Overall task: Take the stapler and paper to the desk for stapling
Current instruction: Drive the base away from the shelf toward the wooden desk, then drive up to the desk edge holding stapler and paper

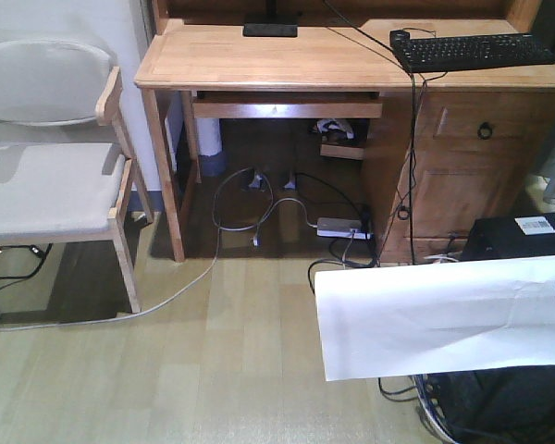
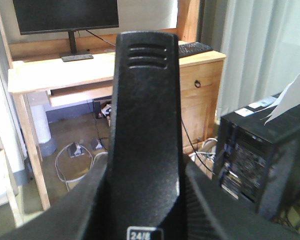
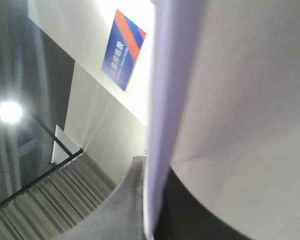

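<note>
Chair (image 1: 46, 176): stands at the left, close beside the bench; its legs and the loose floor cables (image 1: 250, 199) could foul the mobile base on the way in.
Left claw (image 2: 146, 200): clamped on the stapler (image 2: 145, 125), whose black top fills the left wrist view between the dark fingers.
Stapler, place: in the air, short of the bench and aimed toward it.
Bench (image 1: 287, 60): far centre, its left and middle bare wood; neither task thing is on it yet.
Monitor foot (image 1: 269, 30): on the far edge of the bench.
Pull-out shelf (image 1: 287, 106): pushed in under the top; what it carries is hidden.
Keyboard (image 1: 472, 51): on the bench's right part, cable trailing over the front.
Drawer (image 1: 481, 125): shut, ring pull hanging; contents hidden.
Paper (image 1: 444, 314): held aloft at near right, free edge pointing left, creased and sagging.
Right claw (image 3: 155, 220): closed on the paper's right edge, judging by the sheet running edge-on between its fingers.
Risk, paper: the limp sheet may catch the bench's front edge or the black computer tower (image 1: 518, 245) and fold or slip out.
Risk, landing: set down too far right, either thing would land on the keyboard or its cable.
</note>
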